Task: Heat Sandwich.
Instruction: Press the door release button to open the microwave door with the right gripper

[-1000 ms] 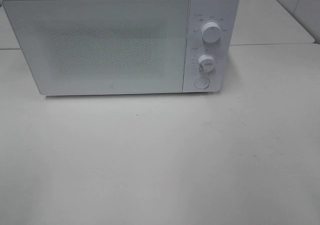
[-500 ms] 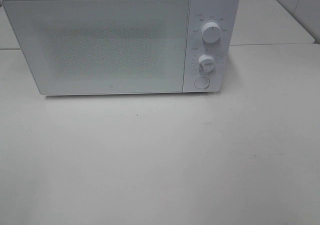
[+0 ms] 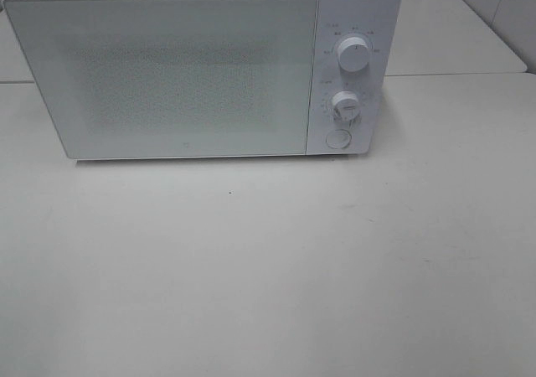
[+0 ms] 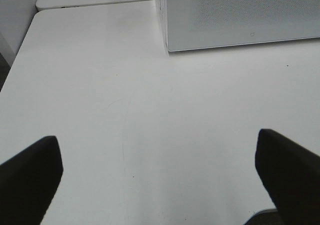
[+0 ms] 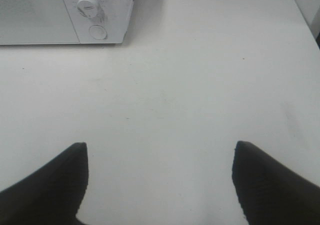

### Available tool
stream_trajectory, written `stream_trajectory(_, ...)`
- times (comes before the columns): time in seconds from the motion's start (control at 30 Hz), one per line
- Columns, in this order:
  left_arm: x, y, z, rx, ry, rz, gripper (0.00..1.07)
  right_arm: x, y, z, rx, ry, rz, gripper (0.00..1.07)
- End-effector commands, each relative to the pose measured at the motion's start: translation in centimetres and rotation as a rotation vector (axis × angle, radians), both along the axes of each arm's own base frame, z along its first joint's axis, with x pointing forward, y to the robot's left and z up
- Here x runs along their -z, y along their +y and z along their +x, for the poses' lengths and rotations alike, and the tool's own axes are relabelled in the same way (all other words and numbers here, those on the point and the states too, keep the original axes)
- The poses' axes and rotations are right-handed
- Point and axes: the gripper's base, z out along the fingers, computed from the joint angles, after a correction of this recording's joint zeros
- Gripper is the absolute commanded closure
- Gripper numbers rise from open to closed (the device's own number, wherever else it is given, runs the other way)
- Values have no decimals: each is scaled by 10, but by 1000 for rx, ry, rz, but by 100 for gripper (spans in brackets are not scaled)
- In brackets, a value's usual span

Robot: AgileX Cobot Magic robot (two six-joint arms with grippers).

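The sandwich is out of view in every frame. A white microwave (image 3: 201, 67) stands at the back of the table with its door shut; its corner shows in the left wrist view (image 4: 240, 15) and its knob panel in the right wrist view (image 5: 95, 15). My left gripper (image 4: 160, 170) hovers open over bare table, with nothing between its dark fingers (image 4: 30, 180). My right gripper (image 5: 160, 177) is likewise open and empty above the table, in front of the microwave's right end. Neither arm appears in the exterior high view.
The microwave panel carries two knobs (image 3: 353, 54) (image 3: 344, 105) and a round button (image 3: 337, 139). The white table (image 3: 268, 268) spreads in front of it. A seam between tabletops (image 4: 95, 4) runs behind the microwave's left side.
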Motion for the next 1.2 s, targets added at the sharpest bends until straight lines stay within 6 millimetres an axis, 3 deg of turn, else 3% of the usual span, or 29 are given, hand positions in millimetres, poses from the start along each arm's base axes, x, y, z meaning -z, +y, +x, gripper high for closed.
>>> stream_trajectory(0.03, 0, 0, -3, 2, -35, -3, 5, 2, -2, -1, 51, -44, -7, 31)
stream_trajectory(0.7, 0, 0, -3, 2, -35, -3, 5, 2, -1, -1, 93, -43, -10, 31)
stream_trajectory(0.87, 0, 0, -3, 2, -35, -3, 5, -6, -1, -2, 90, -96, -6, 31)
stream_trajectory(1.2, 0, 0, -3, 2, -35, -3, 5, -28, 2, 26, 73, -232, 4, 31)
